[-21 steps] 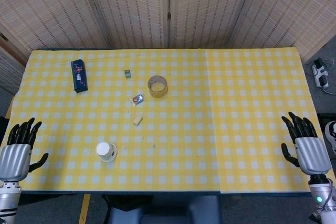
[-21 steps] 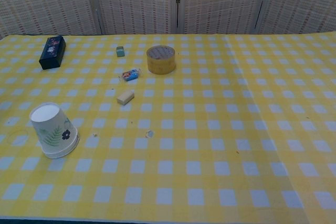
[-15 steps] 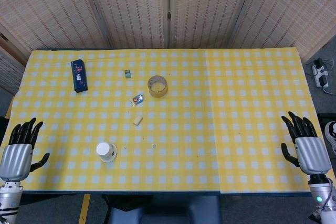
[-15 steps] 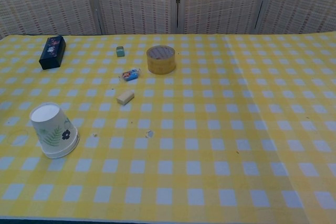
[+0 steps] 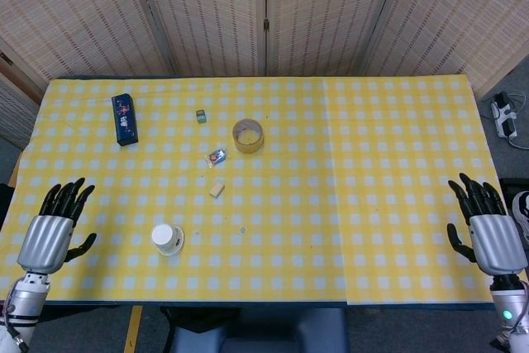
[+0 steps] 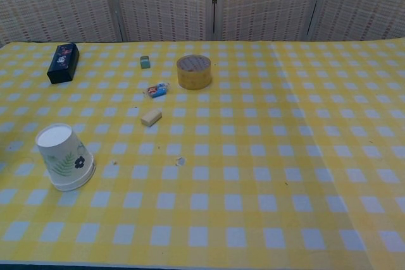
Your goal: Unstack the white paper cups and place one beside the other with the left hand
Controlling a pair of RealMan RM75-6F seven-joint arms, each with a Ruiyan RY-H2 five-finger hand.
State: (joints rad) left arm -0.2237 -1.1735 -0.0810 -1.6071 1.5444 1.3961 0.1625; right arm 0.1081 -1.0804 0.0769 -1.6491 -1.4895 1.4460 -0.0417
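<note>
The white paper cups (image 5: 168, 239) stand stacked upside down near the table's front left, with a leaf and flower print (image 6: 64, 157) on the side. My left hand (image 5: 53, 231) hovers at the table's left front edge, well left of the cups, fingers spread and holding nothing. My right hand (image 5: 488, 229) is at the far right front edge, fingers spread and empty. Neither hand shows in the chest view.
A dark blue box (image 5: 124, 118) lies at the back left. A small green block (image 5: 201, 116), a roll of tape (image 5: 248, 135), a wrapped candy (image 5: 216, 155) and a beige eraser (image 5: 216, 189) sit mid-table behind the cups. A power strip (image 5: 504, 115) lies off the table's right.
My left hand has moved right and slightly forward over the table's edge, closer to the cups. The right hand has shifted slightly. The cups have not moved.
</note>
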